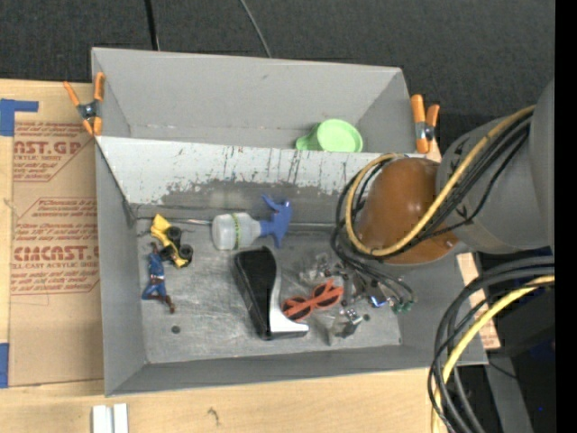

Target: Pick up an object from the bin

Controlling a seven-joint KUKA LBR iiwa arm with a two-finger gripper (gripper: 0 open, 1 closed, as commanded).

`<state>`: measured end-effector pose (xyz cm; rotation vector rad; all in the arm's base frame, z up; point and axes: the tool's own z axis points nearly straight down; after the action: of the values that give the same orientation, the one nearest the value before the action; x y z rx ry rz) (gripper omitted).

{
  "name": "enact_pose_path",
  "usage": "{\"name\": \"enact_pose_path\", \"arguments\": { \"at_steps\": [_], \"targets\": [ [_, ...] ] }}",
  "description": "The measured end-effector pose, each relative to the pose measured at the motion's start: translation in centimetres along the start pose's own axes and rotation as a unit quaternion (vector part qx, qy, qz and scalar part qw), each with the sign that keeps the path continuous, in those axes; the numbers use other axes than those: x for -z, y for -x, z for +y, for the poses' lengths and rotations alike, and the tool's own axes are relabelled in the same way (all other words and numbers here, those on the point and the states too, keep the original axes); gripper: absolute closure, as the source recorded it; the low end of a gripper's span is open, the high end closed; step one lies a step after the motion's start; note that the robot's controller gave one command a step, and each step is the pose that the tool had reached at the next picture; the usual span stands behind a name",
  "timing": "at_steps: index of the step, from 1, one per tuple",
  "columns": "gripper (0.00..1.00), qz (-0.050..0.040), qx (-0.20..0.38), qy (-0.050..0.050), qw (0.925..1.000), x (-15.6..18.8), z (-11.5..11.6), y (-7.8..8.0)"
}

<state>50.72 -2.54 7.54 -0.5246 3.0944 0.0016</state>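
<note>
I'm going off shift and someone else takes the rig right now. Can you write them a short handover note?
Gripper: low in the right part of the bin, at an orange-red and black thing; no hold on it can be made out.
Nearby: a black and white shoe-like piece just left of that thing, and a white bottle with a blue top behind it.
Elsewhere: a yellow toy and a blue figure at the left, a green lid on the back wall.
Done: nothing lifted.
Left: grasp one thing and lift it out.
</note>
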Motion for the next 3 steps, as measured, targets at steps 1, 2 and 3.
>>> {"name": "enact_pose_path", "arguments": {
  "at_steps": [1, 2, 3],
  "targets": [
    [1.0, 0.0011, -0.047, -0.003, 0.9989, -0.14, 0.35, 0.0],
    [1.0, 0.0009, -0.047, -0.003, 0.9989, -0.15, 0.35, 0.0],
    [1.0, 0.0029, -0.047, -0.002, 0.9989, 0.17, 0.4, -0.13]
  ]
}}
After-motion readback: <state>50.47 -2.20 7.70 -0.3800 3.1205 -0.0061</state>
